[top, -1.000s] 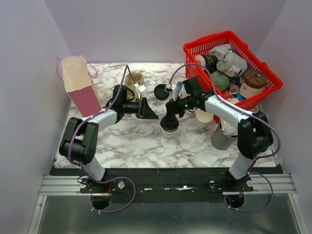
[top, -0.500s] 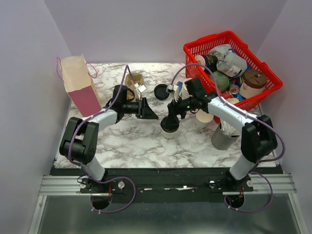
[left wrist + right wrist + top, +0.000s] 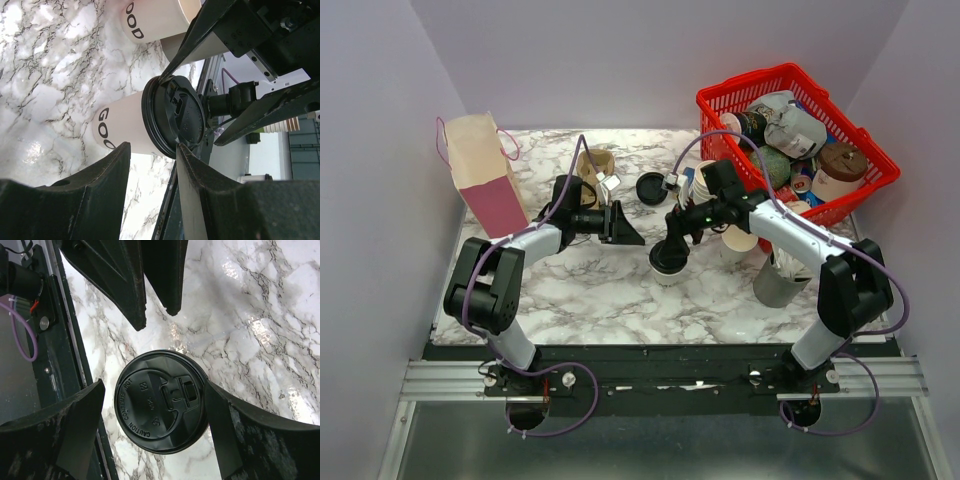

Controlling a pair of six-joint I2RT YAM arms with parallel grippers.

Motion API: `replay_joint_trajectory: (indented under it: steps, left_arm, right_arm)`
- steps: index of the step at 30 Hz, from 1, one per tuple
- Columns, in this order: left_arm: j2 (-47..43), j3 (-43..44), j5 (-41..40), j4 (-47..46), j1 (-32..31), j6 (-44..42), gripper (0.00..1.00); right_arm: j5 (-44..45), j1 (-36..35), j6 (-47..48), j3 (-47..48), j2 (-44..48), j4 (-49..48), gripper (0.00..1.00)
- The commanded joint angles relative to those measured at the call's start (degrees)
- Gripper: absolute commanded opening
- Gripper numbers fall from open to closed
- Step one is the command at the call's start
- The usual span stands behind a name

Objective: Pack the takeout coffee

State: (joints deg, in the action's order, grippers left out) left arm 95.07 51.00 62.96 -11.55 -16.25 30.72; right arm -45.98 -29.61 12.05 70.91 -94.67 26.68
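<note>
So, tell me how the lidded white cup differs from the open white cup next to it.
The lidded cup wears a black lid; the open cup has none, its cream inside showing. The right gripper hangs open over the lidded cup; the open cup stands free, nearer the red basket. Both are white paper, upright on the marble table, printed GOOD in black.

Red basket (image 3: pixel 745 81) of mixed goods, pink paper bag (image 3: pixel 485 175), loose black lid (image 3: pixel 651 187)
</note>
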Motion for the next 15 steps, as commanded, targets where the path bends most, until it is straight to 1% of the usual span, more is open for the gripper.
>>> replay_joint_trajectory:
  steps: [1,15]
  left_arm:
    - [0.91,1.29,-0.65,-1.54,0.17,0.13,0.50]
    - [1.61,1.99,-0.38,-2.34,-0.10,0.83,0.50]
  right_arm:
    - [-1.92,0.16,1.30,-0.69,1.86,1.36,0.88]
    - [-2.36,0.16,1.22,-2.19,3.35,1.89,0.88]
